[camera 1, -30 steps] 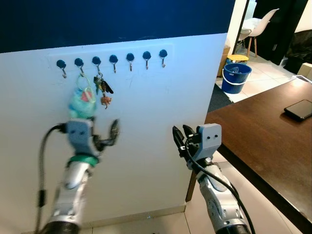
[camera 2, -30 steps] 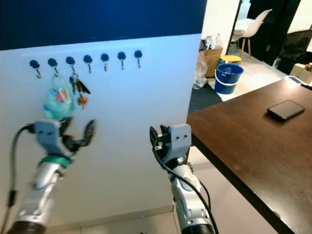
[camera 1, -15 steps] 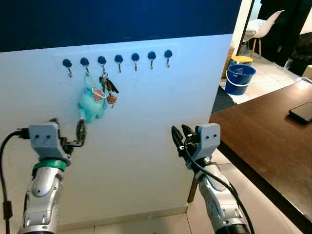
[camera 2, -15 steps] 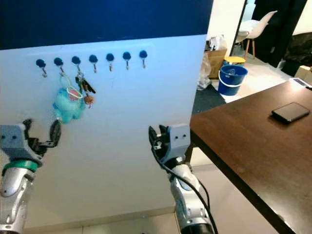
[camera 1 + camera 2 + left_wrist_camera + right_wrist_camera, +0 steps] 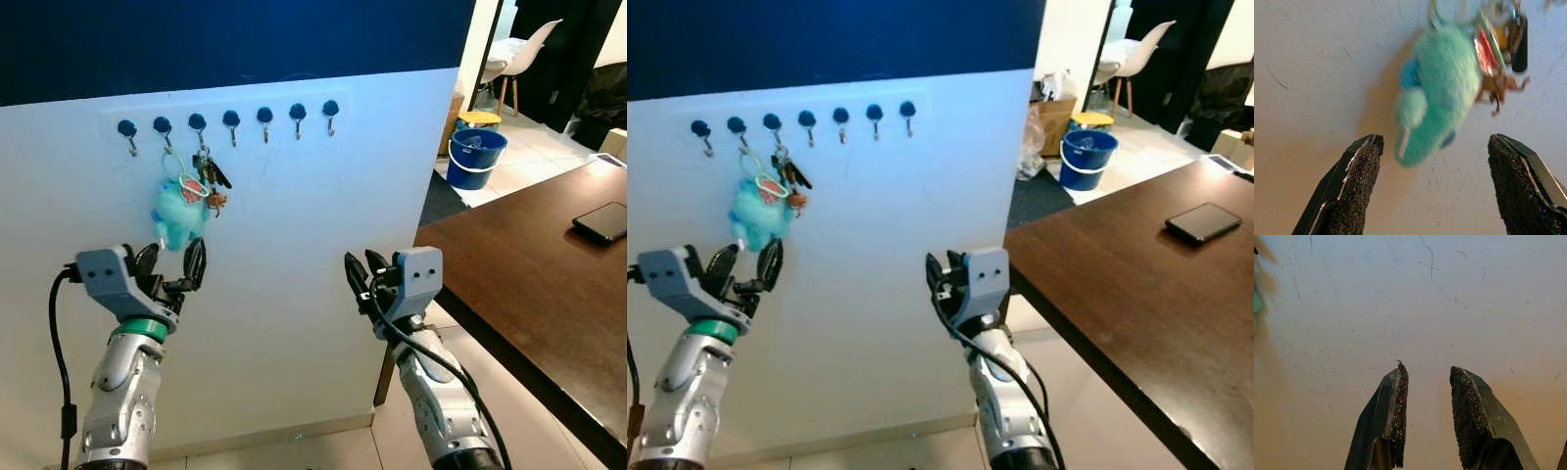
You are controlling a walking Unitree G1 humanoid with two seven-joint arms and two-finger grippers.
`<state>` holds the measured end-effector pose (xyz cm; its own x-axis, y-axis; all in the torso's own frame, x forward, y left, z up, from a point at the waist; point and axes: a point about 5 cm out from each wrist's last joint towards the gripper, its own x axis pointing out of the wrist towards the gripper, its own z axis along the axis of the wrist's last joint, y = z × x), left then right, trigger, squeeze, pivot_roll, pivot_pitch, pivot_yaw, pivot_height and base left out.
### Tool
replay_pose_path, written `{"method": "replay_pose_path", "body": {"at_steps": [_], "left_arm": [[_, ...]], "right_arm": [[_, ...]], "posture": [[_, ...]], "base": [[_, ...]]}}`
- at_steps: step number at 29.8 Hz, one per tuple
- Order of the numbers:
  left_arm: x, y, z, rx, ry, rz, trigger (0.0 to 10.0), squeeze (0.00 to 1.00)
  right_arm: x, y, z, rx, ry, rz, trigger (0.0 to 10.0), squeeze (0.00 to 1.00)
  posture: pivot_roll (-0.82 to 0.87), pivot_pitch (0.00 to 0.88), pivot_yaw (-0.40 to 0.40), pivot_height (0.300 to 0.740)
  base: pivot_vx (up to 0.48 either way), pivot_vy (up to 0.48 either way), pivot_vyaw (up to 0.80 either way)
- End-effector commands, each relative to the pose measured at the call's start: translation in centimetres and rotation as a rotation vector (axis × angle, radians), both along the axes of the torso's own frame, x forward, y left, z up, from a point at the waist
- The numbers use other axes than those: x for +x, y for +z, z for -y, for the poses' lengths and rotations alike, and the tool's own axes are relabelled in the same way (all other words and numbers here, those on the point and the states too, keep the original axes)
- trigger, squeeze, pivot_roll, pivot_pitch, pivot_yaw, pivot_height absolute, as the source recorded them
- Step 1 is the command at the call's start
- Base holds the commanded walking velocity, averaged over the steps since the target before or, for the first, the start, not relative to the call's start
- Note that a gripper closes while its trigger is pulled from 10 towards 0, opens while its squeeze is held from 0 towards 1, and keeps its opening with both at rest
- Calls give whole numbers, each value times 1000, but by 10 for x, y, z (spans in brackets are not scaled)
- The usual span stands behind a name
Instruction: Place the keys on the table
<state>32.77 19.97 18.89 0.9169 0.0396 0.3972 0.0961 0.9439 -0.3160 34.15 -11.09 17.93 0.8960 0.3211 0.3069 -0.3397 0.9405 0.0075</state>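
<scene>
Hanging from the third blue-knobbed hook of a row of seven wall hooks (image 5: 229, 122), a bunch of keys with black heads and a small orange charm (image 5: 208, 180) rests against the white wall panel (image 5: 294, 255). Fluffy turquoise plush keyring (image 5: 176, 216) dangles from the same row, just left of and below the keys, touching them.

Left gripper (image 5: 171, 271) raised just below the plush, fingers spread wide apart, holding nothing. In the left wrist view both black pads (image 5: 1354, 191) flank the plush (image 5: 1437, 103) from beneath, not touching it; keys and orange charm (image 5: 1503, 58) sit at its far side, slightly blurred.

Right gripper (image 5: 364, 279) held up to the right of the hook row and lower, well apart from the keys, facing bare wall. Its fingers (image 5: 1393, 421) stand a narrow gap apart, nothing between them.

Further right of the hooks, past the wall's edge: dark brown wooden table (image 5: 519, 284), with a black phone (image 5: 600, 221) lying flat near its far side. Beyond it, a blue plastic bucket (image 5: 475, 157) on the tiled floor and a white chair with wooden legs (image 5: 519, 59) behind.
</scene>
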Motion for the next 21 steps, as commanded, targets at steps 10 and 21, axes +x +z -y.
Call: {"method": "replay_pose_path", "body": {"at_steps": [10,21], "left_arm": [[7,15,14,100,-126,99,10000,1000],[6,29,47,159,-294,167,10000,1000]], "right_arm": [[0,-3,-4,-3,14,-18,10000,0],[0,-2,-3,-5,11,-17,10000,0]], "posture": [[-185,58,129,740],[-185,58,129,740]], "base": [[0,0,0],[0,0,0]]}}
